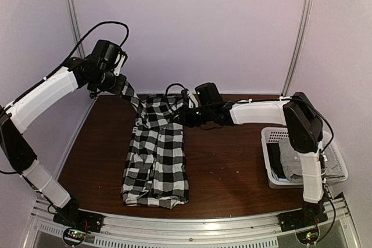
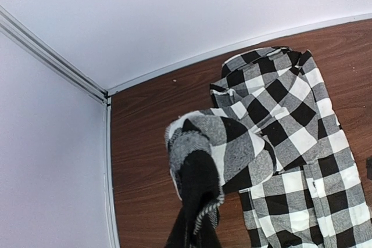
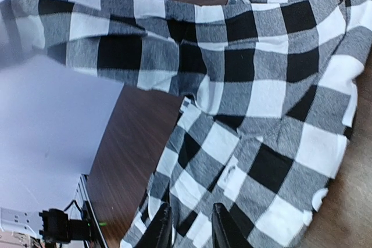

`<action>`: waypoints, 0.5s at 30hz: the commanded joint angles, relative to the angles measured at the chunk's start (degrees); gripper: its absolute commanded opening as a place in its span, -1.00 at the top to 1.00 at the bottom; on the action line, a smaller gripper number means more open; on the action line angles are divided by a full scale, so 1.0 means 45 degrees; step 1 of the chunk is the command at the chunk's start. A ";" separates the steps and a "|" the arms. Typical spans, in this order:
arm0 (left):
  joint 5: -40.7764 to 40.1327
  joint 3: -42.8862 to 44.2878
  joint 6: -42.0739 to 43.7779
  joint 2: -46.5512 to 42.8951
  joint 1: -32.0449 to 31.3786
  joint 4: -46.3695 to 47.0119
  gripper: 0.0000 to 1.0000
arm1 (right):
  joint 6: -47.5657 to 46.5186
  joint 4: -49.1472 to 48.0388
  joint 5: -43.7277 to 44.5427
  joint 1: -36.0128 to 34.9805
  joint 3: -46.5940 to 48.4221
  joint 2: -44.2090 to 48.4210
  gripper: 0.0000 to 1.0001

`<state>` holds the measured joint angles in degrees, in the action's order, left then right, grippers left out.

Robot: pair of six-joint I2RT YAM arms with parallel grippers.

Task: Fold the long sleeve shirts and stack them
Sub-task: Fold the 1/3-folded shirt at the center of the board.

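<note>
Sleeve of the checked shirt (image 1: 157,155) held aloft
The sleeve is clenched by the left end effector (image 1: 121,87) (far left, above the counter (image 1: 232,166)); the right end effector (image 1: 181,115) cannot be judged.

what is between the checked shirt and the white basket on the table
Only bare brown tabletop lies between the checked shirt and the basket. The top view shows it, with the right arm crossing its far part.

Black-and-white checked shirt (image 1: 156,164), white basket (image 1: 273,136)

Lab test booth: white panel walls (image 1: 192,27), aluminium-edged wooden table (image 1: 232,166).
</note>
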<state>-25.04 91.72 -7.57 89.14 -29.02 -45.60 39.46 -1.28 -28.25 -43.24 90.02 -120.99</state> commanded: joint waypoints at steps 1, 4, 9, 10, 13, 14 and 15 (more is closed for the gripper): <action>0.0009 0.0101 0.0294 -0.0659 0.0454 0.0154 1.00 | 0.1042 -0.1154 -0.0389 0.0031 0.2542 -0.1945 0.56; 0.0511 0.0115 0.0354 -0.0775 0.0810 0.0297 1.00 | 0.1515 -0.1465 -0.0239 -0.0079 0.4512 -0.3711 0.61; 0.1404 0.0138 0.0265 -0.0870 0.0997 0.0334 1.00 | 0.2878 -0.2807 0.0448 -0.0151 0.6966 -0.5968 0.67; 0.1570 0.0090 0.0226 -0.0889 0.0998 0.0347 1.00 | 0.3180 -0.3176 0.0622 -0.0217 0.7362 -0.6341 0.69; 0.2148 -0.0070 0.0133 -0.0935 0.0999 0.0395 1.00 | 0.3616 -0.3558 0.1209 -0.0521 0.8725 -0.7495 0.73; 0.2300 -0.0156 0.0080 -0.0942 0.0999 0.0438 1.00 | 0.3672 -0.3487 0.1355 -0.0668 0.9322 -0.7885 0.74; 0.2468 -0.0240 0.0025 -0.0964 0.0999 0.0514 1.00 | 0.3762 -0.3420 0.1405 -0.0823 0.9848 -0.8314 0.74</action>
<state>-18.55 91.57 -6.76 86.48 -24.69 -45.56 52.53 -12.49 -25.61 -44.38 126.39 -153.97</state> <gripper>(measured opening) 0.026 0.132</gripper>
